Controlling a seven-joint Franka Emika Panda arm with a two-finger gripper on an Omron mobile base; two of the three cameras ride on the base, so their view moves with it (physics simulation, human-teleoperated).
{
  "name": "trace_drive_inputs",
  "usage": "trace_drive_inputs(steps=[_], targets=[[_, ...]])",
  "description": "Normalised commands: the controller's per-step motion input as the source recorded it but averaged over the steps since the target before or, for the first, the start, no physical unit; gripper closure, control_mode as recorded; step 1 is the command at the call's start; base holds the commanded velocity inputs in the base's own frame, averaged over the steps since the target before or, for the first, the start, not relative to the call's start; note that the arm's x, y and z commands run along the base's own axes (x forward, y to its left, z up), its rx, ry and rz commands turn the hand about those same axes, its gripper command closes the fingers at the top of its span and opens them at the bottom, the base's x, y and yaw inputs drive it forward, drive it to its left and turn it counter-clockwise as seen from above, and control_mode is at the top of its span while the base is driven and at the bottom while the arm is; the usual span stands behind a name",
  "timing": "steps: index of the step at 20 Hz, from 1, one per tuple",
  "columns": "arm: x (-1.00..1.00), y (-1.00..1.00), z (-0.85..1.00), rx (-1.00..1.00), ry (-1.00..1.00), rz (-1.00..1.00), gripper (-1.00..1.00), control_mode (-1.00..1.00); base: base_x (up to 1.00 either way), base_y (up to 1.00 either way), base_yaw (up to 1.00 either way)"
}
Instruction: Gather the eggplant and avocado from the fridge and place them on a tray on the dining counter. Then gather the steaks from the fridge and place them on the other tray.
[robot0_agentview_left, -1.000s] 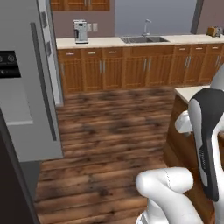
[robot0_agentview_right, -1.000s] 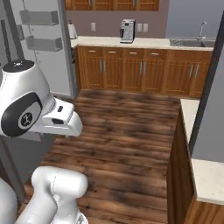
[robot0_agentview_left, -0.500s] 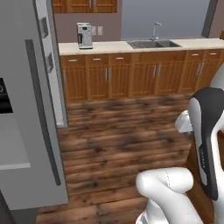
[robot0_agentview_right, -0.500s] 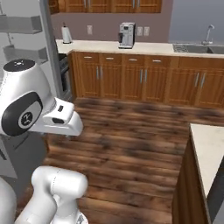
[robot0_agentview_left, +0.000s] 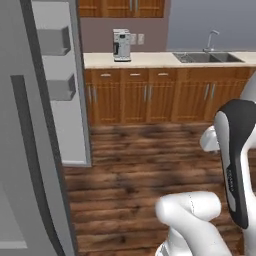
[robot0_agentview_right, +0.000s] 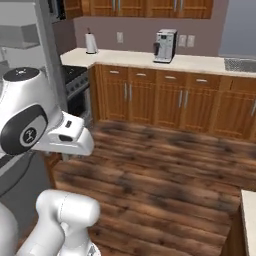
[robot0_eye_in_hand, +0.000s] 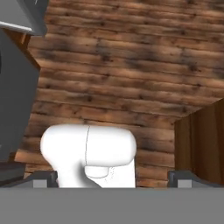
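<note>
The fridge fills the left edge of the left base view, with a grey door and a dark bar handle close by and an open door with shelf bins behind it. Its grey side also rises at the top left of the right base view, fridge. My gripper points down at the wooden floor, open, both fingertips set wide apart with nothing between them. A corner of the dining counter is at the lower right. The eggplant, avocado, steaks and both trays are out of view.
The wall counter runs along the back with a coffee machine and a sink. A stove and a paper towel roll stand left of it. A wooden panel stands beside the arm. Bare floor lies ahead.
The whole picture has slid to the right as the base turned left, so the fridge now stands nearer and larger. The arm keeps its folded pose and the gripper stays open.
</note>
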Motion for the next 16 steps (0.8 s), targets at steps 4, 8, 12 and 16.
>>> trace_drive_inputs(steps=[4,8,12,16], targets=[[0.0,0.0,0.0,0.0,0.0,0.0,-1.0,1.0,0.53,-0.11,0.68],[0.0,0.0,0.0,0.0,0.0,0.0,-1.0,1.0,0.64,-0.26,0.73],[0.0,0.0,0.0,0.0,0.0,0.0,-1.0,1.0,0.64,-0.36,0.73],[0.0,0.0,0.0,0.0,0.0,0.0,-1.0,1.0,0.5,-0.37,0.75]])
